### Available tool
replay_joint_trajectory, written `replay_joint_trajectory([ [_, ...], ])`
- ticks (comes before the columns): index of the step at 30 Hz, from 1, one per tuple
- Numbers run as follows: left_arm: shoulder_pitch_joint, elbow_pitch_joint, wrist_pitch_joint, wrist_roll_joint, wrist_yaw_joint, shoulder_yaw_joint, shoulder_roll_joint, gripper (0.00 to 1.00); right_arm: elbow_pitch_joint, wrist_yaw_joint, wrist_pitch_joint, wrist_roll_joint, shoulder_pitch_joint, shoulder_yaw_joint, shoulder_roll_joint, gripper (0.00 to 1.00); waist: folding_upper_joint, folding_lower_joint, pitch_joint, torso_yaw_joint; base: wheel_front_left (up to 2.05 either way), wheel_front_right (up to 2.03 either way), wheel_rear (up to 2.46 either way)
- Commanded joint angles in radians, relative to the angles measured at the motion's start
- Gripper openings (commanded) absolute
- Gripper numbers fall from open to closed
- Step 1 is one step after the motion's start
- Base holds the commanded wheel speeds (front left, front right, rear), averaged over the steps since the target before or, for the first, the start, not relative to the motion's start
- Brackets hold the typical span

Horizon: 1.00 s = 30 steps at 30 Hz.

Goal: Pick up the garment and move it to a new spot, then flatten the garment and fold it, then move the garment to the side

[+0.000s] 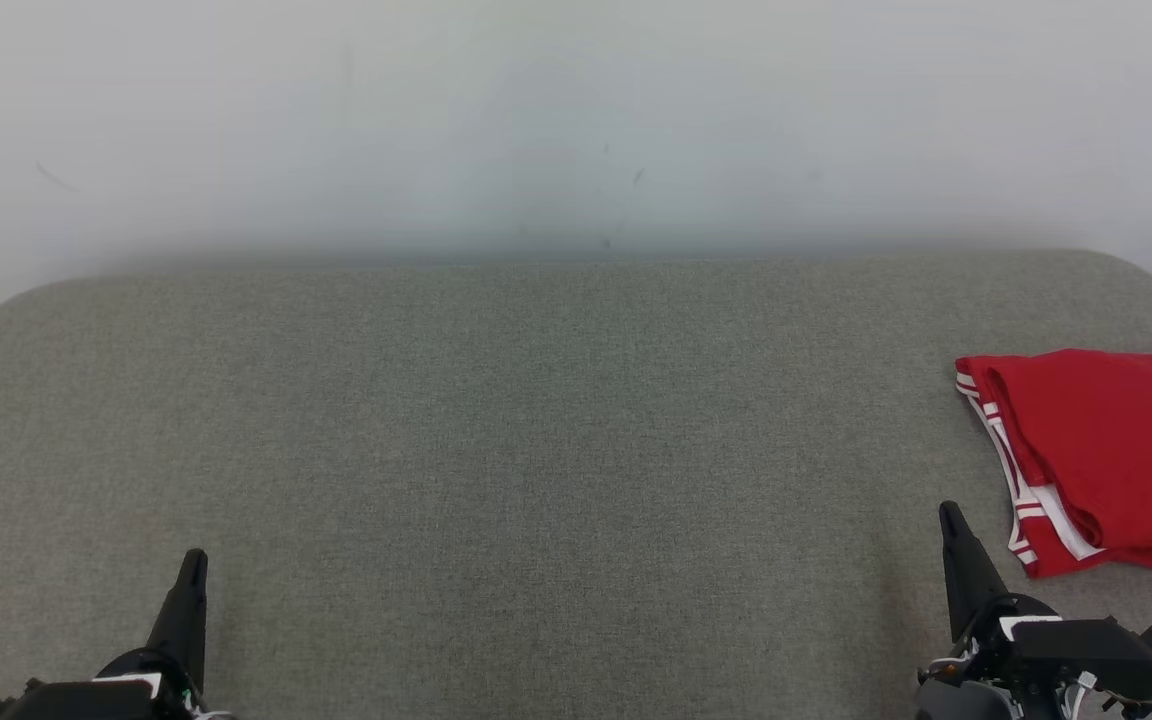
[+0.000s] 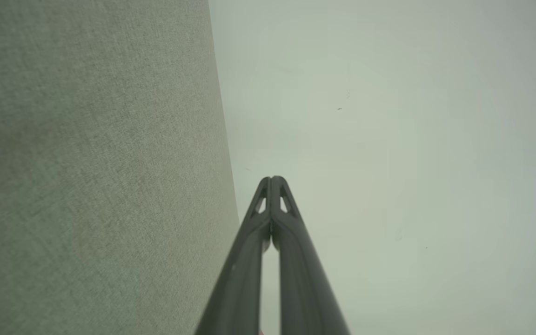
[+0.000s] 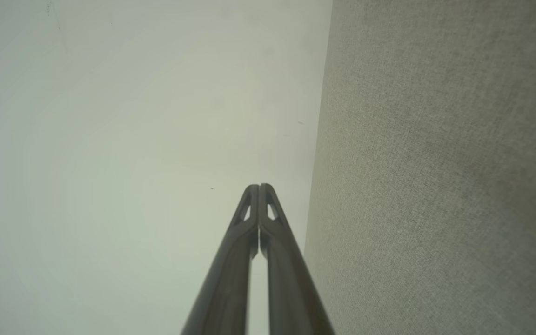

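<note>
The garment [image 1: 1106,455] is red with white stripes along its edge, folded and lying at the right side of the grey fabric surface [image 1: 536,420], running past the head view's right edge. My right gripper [image 1: 951,515] stands shut at the lower right, just left of the garment's near corner and apart from it. At the lower left, my left gripper [image 1: 194,560] is shut and holds nothing. In the left wrist view the left gripper [image 2: 271,179] has its tips pressed together. In the right wrist view the right gripper [image 3: 258,187] is likewise shut and empty.
A pale wall [image 1: 576,120] rises behind the grey surface's far edge. The surface has rounded far corners. The wrist views show the grey surface [image 2: 86,177] beside the wall [image 2: 389,139].
</note>
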State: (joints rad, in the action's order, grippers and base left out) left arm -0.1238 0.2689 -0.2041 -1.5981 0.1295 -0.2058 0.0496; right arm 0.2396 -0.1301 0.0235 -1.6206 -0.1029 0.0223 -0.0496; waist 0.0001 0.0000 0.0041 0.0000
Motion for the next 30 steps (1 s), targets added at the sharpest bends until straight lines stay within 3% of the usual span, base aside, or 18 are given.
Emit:
replay_joint_trajectory([
  [1, -0.01, 0.0, -0.004, -0.003, 0.003, -0.004, 0.004, 0.0, -0.001, -0.001, 0.002, -0.004, -0.007, 0.002, -0.001, 0.0, -0.0001, 0.0, 0.0, 0.0, 0.0, 0.0, 0.0],
  [30, -0.01, 0.0, -0.005, -0.001, 0.003, -0.004, 0.003, 0.0, -0.001, -0.001, 0.002, -0.004, -0.007, 0.002, -0.001, 0.0, -0.0001, 0.0, 0.0, 0.0, 0.0, 0.0, 0.0],
])
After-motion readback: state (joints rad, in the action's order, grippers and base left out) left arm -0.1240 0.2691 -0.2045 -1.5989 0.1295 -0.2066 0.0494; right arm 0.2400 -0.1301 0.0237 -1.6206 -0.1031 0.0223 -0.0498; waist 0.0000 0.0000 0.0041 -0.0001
